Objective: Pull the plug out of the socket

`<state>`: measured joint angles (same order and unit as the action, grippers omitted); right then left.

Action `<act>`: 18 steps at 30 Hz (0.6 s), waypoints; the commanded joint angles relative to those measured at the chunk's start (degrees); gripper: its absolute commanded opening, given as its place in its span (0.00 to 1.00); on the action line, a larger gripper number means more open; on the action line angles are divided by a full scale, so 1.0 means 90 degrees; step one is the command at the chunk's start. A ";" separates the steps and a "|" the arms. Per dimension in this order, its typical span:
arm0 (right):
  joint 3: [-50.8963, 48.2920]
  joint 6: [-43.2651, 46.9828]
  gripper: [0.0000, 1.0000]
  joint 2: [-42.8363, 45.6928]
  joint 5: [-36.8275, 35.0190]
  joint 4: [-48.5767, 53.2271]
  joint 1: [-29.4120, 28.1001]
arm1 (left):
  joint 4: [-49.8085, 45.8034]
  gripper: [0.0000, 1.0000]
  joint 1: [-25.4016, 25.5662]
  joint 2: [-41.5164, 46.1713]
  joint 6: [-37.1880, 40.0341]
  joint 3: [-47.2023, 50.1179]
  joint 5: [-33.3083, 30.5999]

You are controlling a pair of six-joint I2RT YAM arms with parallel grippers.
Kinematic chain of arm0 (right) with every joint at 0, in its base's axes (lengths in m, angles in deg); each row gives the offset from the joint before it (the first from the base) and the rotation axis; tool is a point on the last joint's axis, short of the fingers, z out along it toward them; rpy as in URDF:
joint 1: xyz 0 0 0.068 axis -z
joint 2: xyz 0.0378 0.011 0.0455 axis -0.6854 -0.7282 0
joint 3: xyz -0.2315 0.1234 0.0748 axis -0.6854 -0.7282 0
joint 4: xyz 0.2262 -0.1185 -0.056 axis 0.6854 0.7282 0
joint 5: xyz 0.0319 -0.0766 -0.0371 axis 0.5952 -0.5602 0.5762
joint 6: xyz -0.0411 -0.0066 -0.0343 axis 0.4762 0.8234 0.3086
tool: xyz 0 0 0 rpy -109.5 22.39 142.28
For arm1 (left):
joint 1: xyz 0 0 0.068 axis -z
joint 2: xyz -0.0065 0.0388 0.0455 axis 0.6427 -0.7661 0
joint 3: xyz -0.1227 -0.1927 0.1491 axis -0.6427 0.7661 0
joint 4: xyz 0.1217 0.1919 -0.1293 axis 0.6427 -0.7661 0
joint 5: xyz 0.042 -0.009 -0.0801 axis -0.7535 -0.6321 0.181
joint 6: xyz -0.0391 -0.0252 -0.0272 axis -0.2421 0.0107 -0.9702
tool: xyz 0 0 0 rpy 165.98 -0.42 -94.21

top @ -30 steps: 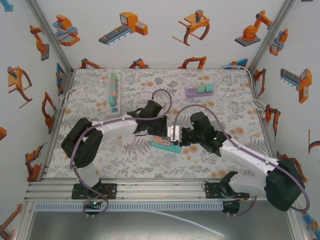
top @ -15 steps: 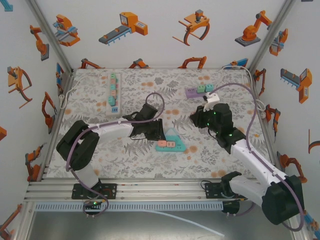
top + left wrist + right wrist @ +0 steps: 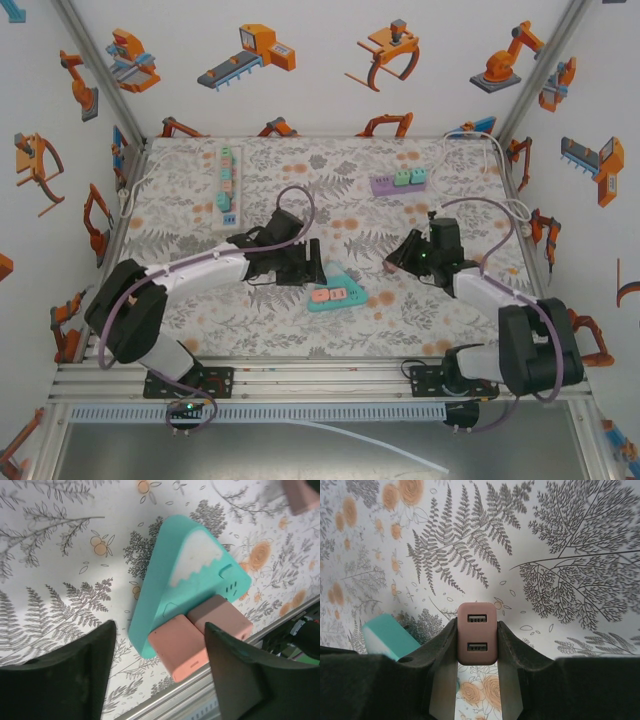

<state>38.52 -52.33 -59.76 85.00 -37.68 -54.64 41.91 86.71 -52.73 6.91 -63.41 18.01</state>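
A teal, mountain-shaped socket (image 3: 335, 290) lies on the floral mat, with two pink plugs (image 3: 331, 295) still in its near side. The left wrist view shows the socket (image 3: 190, 575) and both plugs (image 3: 177, 647) beyond the tips of my left gripper's (image 3: 159, 630) fingers, which are open. In the top view this left gripper (image 3: 308, 268) sits just left of the socket. My right gripper (image 3: 476, 630) is shut on a dusty-pink plug (image 3: 476, 632) with two USB ports, held clear of the socket (image 3: 385, 635). The right gripper (image 3: 396, 262) is right of the socket.
A white power strip (image 3: 227, 182) with coloured plugs lies at the back left. A purple strip (image 3: 398, 180) sits at the back centre. White cables (image 3: 512, 200) run along the right wall. An aluminium rail (image 3: 300, 380) borders the near edge.
The right gripper pulled a plug out of the socket, swung it off to the right, then came down nearer. The left gripper let go of the socket and opened, drawing back to the left.
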 commanded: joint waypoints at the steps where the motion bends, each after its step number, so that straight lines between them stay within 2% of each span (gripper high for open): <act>1: -0.0086 -0.0292 0.04 -0.0371 0.0475 -0.0966 0.0034 | -0.0229 0.72 -0.0042 0.0252 0.0556 -0.0057 -0.0230; 8: -0.0283 -0.0385 0.37 -0.0628 0.0188 -0.1163 0.0034 | 0.0051 0.82 -0.0045 0.0574 0.0795 0.0124 -0.0279; 14: -0.0328 -0.0201 0.55 -0.0195 -0.0182 -0.0800 0.0034 | -0.0153 0.88 -0.0045 0.0445 0.0847 0.0004 -0.0444; 18: -0.0264 -0.0031 0.60 0.0327 -0.0405 -0.0423 0.0034 | -0.0141 0.90 -0.0039 0.0508 0.0846 0.0012 -0.0532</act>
<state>36.19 -54.39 -60.00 84.52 -44.09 -54.58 41.60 86.45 -48.83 12.99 -63.08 14.51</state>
